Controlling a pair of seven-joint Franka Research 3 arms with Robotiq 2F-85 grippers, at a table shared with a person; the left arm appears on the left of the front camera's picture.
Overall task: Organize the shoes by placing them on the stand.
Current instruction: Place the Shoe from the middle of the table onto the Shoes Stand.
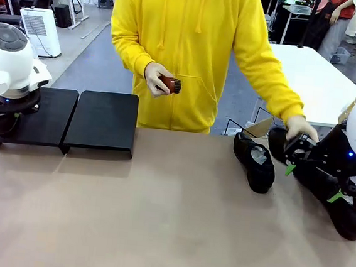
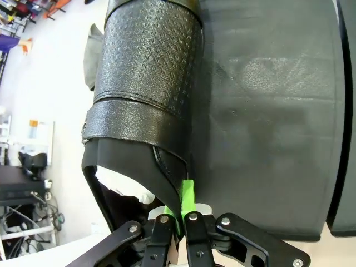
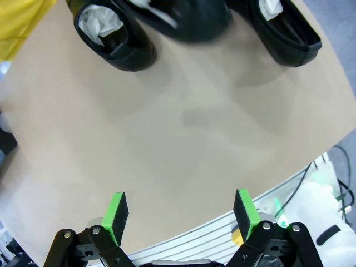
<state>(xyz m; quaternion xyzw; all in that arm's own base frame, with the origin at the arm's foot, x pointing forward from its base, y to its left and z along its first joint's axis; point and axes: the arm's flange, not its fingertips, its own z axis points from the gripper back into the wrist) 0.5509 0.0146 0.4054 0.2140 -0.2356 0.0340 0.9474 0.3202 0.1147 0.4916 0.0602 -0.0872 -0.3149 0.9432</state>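
My left gripper (image 2: 181,214) is shut on the heel rim of a black shoe (image 2: 144,83) stuffed with white paper. That shoe lies along the left part of the stand's panel (image 2: 267,111), toe pointing away from me. The stand (image 1: 100,123) sits at the far left of the table. Three more black shoes lie at the right: one (image 1: 255,161) on its own, one (image 1: 277,143) under the person's hand (image 1: 301,128), and one (image 1: 346,219) under my right arm. My right gripper (image 3: 181,217) is open and hangs above bare table, short of those shoes (image 3: 114,33).
A person in a yellow hoodie stands at the far side, holding a small brown brush (image 1: 169,84) in one hand. The brown table (image 1: 157,220) is bare across its middle and front. Its right edge (image 3: 311,161) runs close beside my right gripper.
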